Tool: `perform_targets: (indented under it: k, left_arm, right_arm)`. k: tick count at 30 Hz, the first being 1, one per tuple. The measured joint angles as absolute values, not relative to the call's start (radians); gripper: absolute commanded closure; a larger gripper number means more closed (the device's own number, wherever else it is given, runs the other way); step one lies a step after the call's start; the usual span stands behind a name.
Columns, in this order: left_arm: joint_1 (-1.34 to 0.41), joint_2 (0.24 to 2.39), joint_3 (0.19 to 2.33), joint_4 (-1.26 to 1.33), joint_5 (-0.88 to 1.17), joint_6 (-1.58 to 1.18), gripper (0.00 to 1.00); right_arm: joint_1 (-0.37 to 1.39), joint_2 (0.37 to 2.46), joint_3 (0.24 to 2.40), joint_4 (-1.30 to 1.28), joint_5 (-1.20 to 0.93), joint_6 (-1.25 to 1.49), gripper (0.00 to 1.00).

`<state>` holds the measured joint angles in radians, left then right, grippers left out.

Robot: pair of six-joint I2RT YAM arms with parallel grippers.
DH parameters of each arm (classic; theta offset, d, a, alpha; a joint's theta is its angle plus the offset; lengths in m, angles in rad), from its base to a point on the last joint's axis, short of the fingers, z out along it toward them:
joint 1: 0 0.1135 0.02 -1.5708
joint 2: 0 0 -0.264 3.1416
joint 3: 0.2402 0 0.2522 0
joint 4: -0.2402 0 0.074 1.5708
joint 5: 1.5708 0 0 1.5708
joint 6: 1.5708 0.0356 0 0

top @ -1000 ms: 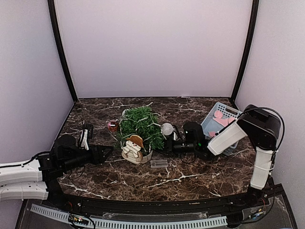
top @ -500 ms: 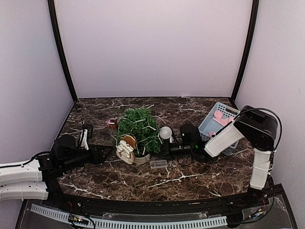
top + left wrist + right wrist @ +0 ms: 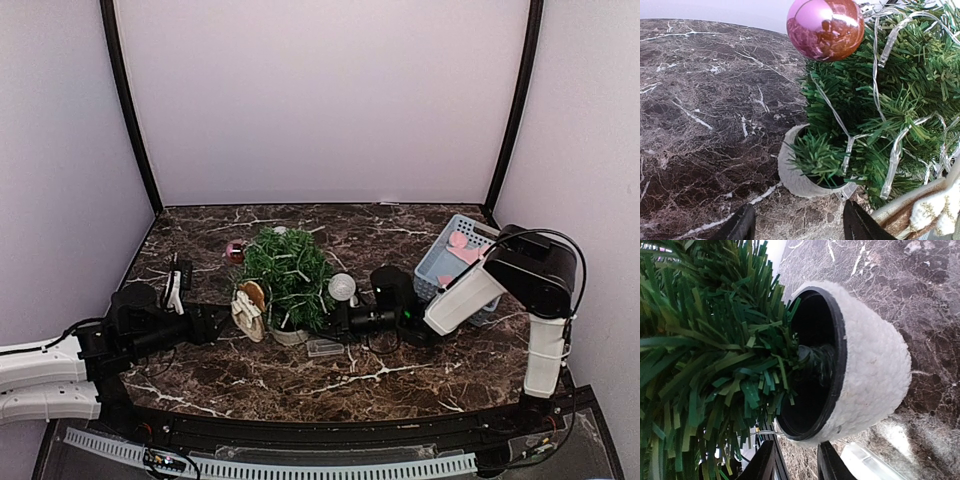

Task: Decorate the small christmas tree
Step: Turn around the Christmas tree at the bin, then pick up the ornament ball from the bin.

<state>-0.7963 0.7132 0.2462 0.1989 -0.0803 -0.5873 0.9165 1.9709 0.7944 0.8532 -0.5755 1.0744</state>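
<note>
Ornament hanging seems my current step: the small christmas tree (image 3: 288,272) stands mid-table (image 3: 420,372) between both hands, left hand (image 3: 797,227) released by its pot (image 3: 792,175), right hand (image 3: 796,462) narrowed at the pot, grip unclear; next I must hook a ball onto a branch.

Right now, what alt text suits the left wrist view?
A small christmas tree in a pale pot on a dark marble table, strung with clear lights, a shiny pink bauble at the frame's top. The open left hand shows below.
</note>
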Motion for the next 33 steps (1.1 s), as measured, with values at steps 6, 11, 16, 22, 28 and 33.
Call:
perform_targets:
  k: [6,11,16,22,28,33]
  left_arm:
    - [-0.796,0.659,0.246,0.123,-0.142,-0.611,0.36]
    - [-0.796,0.569,0.247,-0.009,-0.225,-0.645,0.31]
    - [-0.796,0.527,0.286,-0.146,-0.288,-0.654,0.24]
    - [-0.732,0.585,0.445,-0.280,-0.326,-0.602,0.20]
    - [-0.590,0.704,0.651,-0.364,-0.305,-0.454,0.16]
    - [-0.453,0.788,0.789,-0.376,-0.217,-0.337,0.16]
  right_arm:
    - [0.916,1.925,0.743,0.849,-0.540,1.071,0.56]
    - [0.903,1.821,0.625,0.828,-0.490,1.071,0.50]
    - [0.872,1.691,0.521,0.762,-0.440,1.058,0.47]
    - [0.836,1.452,0.484,0.507,-0.339,0.966,0.37]
    - [0.658,1.075,0.535,0.136,-0.233,0.798,0.24]
    - [0.473,1.021,0.735,-0.141,-0.141,0.632,0.23]
